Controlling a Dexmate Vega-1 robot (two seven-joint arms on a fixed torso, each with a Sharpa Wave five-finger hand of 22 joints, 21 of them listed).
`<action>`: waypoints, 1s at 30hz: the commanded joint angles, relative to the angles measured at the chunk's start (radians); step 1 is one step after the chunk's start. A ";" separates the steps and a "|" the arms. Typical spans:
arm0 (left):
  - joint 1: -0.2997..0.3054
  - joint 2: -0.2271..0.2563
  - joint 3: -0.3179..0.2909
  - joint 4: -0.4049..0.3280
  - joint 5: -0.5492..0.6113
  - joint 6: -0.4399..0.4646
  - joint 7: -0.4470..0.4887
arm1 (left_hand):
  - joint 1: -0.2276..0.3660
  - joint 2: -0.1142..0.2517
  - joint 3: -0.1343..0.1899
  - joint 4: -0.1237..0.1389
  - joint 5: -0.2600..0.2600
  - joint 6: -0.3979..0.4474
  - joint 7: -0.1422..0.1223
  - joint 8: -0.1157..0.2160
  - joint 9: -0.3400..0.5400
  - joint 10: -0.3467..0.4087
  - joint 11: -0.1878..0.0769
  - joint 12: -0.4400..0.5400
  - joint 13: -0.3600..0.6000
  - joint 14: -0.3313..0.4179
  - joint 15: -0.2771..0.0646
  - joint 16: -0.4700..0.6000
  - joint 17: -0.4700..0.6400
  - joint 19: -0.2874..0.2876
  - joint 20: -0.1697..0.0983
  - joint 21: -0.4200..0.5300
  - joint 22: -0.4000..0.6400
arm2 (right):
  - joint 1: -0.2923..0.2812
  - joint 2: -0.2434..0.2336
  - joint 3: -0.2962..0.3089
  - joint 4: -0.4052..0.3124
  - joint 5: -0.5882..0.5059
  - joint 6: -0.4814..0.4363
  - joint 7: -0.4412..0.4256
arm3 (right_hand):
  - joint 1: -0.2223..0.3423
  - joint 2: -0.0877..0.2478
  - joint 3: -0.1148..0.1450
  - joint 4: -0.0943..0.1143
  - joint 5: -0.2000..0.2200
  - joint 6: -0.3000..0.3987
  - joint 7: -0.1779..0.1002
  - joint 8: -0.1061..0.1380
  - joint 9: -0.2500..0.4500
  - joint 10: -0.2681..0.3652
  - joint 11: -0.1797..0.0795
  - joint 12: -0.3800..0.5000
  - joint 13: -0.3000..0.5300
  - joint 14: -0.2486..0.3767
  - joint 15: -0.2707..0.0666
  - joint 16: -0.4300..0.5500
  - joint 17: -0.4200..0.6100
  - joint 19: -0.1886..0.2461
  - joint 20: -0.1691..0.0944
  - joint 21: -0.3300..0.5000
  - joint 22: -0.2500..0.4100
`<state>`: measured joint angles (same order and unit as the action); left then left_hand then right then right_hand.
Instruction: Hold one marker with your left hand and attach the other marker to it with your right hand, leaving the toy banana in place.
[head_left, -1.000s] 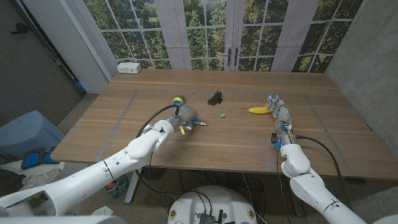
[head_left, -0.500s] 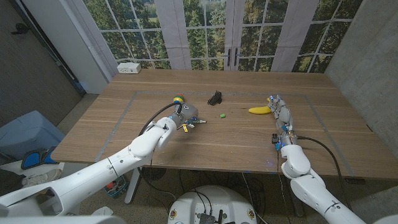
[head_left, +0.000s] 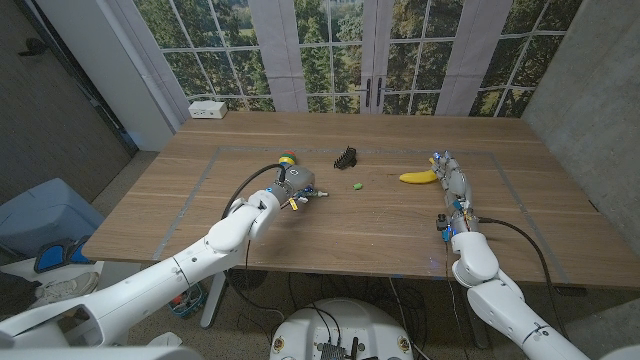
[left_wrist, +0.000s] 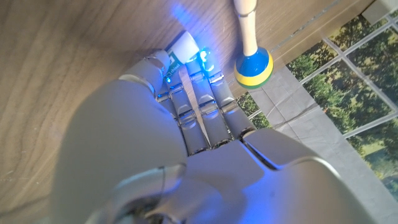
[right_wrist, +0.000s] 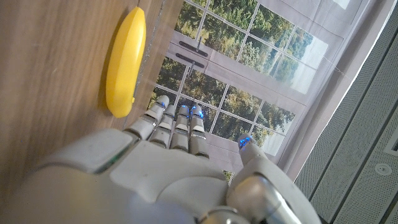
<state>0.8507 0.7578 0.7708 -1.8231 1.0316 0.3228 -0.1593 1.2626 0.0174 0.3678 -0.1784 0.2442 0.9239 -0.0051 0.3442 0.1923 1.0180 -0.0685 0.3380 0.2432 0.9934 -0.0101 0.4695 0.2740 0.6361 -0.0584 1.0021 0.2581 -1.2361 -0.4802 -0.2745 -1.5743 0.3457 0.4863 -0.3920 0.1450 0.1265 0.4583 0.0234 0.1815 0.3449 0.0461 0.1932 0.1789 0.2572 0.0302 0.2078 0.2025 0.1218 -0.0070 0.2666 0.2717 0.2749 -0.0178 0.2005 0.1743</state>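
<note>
A marker with a pale shaft and a round blue, yellow and green end lies on the table left of centre. My left hand is right beside it, fingers closed on a small white object. A black ridged piece and a small green bit lie near the middle. The yellow toy banana lies at the right. My right hand stands just to its right with its fingers straight, and nothing is in its grasp.
The wooden table reaches back to a window wall. A white box sits at its far left corner. Faint tape lines mark a rectangle on the top.
My left hand has shifted slightly away from me, closer to the marker's coloured end. The right hand, banana and black piece have stayed put.
</note>
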 joint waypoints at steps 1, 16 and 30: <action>0.036 0.000 -0.066 -0.016 -0.215 -0.004 0.189 | 0.015 -0.001 -0.001 0.006 0.026 0.169 -0.011 0.050 0.097 0.178 -0.126 0.101 0.154 0.175 -0.231 0.070 0.141 -0.021 -0.067 0.019 0.001 | -0.009 -0.013 0.001 -0.033 -0.029 -0.018 -0.015 | -0.003 0.031 -0.003 -0.004 -0.002 0.006 -0.001 0.004 0.004 0.012 -0.002 0.001 0.002 0.010 0.001 0.004 0.005 0.011 0.003 0.008 0.004; 0.043 -0.004 -0.085 -0.059 -0.252 0.063 0.302 | -0.003 -0.009 0.004 0.014 0.108 0.152 -0.033 0.089 0.168 0.186 -0.128 0.103 0.220 0.155 -0.229 0.073 0.215 -0.063 -0.070 0.067 -0.018 | -0.030 -0.040 0.007 -0.097 -0.086 -0.079 -0.053 | 0.134 0.005 0.045 -0.148 0.011 0.023 -0.008 0.010 0.005 0.061 -0.004 0.013 0.005 0.103 0.003 0.029 -0.006 0.055 0.069 0.022 0.011; 0.073 -0.024 -0.129 -0.065 -0.324 0.059 0.465 | -0.020 -0.019 0.015 0.017 0.159 0.147 -0.040 0.113 0.206 0.198 -0.130 0.107 0.264 0.157 -0.228 0.072 0.257 -0.071 -0.074 0.094 -0.036 | -0.047 -0.075 0.001 -0.188 -0.173 -0.219 -0.117 | 0.237 0.019 0.071 -0.198 0.030 0.079 -0.010 0.029 0.008 0.136 -0.016 0.044 0.030 0.213 -0.035 0.099 0.037 0.115 0.078 0.054 0.024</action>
<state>0.9031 0.7508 0.6782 -1.8807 0.7675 0.3839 0.1732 1.2534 -0.0093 0.3646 -0.1697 0.3926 0.9971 0.0321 0.4427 0.1930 1.0490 -0.0396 0.4378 0.3400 0.9990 -0.0060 0.5430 0.5237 0.5719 -0.0553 1.0884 0.2212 -1.2705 -0.5286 -0.2692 -1.6970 0.2324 0.3613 -0.4667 0.3685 0.1403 0.5248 -0.1702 0.2010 0.4104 0.0369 0.2148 0.1842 0.3778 0.0144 0.2444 0.2276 0.3237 -0.0411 0.3591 0.3024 0.3769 0.0590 0.2479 0.1934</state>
